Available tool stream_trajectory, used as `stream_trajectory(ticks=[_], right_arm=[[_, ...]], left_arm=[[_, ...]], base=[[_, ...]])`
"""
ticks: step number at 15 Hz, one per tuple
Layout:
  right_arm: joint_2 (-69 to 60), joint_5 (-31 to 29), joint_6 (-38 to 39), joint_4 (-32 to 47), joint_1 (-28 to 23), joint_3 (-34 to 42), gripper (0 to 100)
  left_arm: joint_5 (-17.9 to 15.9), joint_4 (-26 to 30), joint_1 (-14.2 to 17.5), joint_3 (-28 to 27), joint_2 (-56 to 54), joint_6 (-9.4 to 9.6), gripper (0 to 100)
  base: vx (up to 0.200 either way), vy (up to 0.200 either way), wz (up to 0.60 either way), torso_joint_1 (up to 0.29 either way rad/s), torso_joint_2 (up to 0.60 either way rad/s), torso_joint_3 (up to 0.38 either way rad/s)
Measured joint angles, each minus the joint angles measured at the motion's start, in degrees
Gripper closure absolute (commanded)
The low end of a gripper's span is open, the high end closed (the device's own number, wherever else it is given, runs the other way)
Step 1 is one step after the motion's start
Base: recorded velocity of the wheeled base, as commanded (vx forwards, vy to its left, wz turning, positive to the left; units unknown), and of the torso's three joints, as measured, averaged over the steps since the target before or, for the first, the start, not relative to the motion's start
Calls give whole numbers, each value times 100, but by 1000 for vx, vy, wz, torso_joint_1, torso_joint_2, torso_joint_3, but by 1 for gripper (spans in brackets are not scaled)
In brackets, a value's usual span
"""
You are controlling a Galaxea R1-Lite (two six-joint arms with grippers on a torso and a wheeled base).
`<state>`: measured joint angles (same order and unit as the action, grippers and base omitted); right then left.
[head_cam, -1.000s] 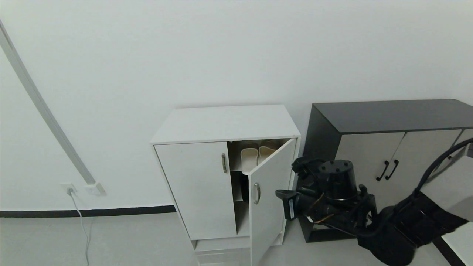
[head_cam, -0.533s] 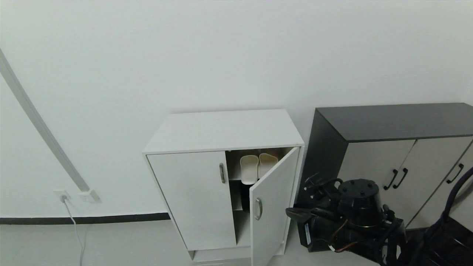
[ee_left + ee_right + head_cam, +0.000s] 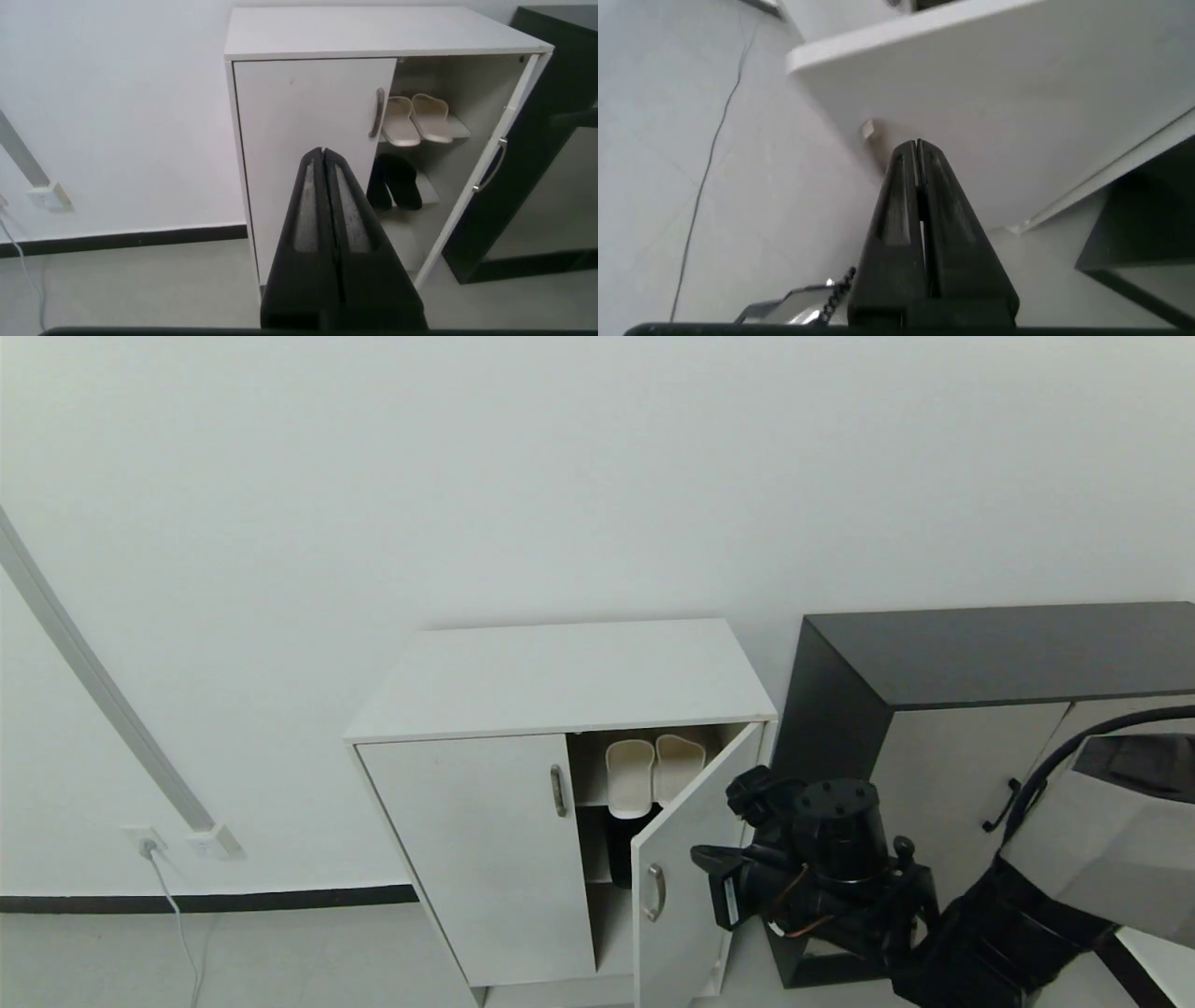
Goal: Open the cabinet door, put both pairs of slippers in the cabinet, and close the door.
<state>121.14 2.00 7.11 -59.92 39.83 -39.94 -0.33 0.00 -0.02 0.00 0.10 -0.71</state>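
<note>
The white cabinet [image 3: 560,677] stands against the wall with its left door [image 3: 476,859] closed and its right door [image 3: 691,840] swung partly open. A beige pair of slippers [image 3: 653,770] lies on the upper shelf, and a black pair [image 3: 397,182] sits on the shelf below. My right arm [image 3: 831,840] is beside the open door on its outer side. The right gripper [image 3: 918,147] is shut and empty, close beside the white door panel [image 3: 1046,103]. My left gripper [image 3: 322,154] is shut and empty, out in front of the closed left door [image 3: 280,121].
A dark cabinet [image 3: 990,644] stands right next to the white one, just behind my right arm. A wall socket with a hanging cable [image 3: 145,845] and a slanted conduit [image 3: 93,672] are on the left. Bare floor lies in front of the cabinet.
The head camera has shifted. My right arm dropped away from the open door, then rose back up against its outer side. The door's angle looks about the same.
</note>
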Motion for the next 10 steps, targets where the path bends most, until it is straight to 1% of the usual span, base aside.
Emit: stream_trajectory(ticks=[7,10], right_arm=[[879,-34,0,112,-210,-1133,100],[1103,-34,0,581,-328,-1681,100]], left_arm=[[-2,0,0,0,0,-2,100],[-2,0,0,0,0,-5,100]], base=[[0,0,0,0,0,0],[0,0,0,0,0,0]])
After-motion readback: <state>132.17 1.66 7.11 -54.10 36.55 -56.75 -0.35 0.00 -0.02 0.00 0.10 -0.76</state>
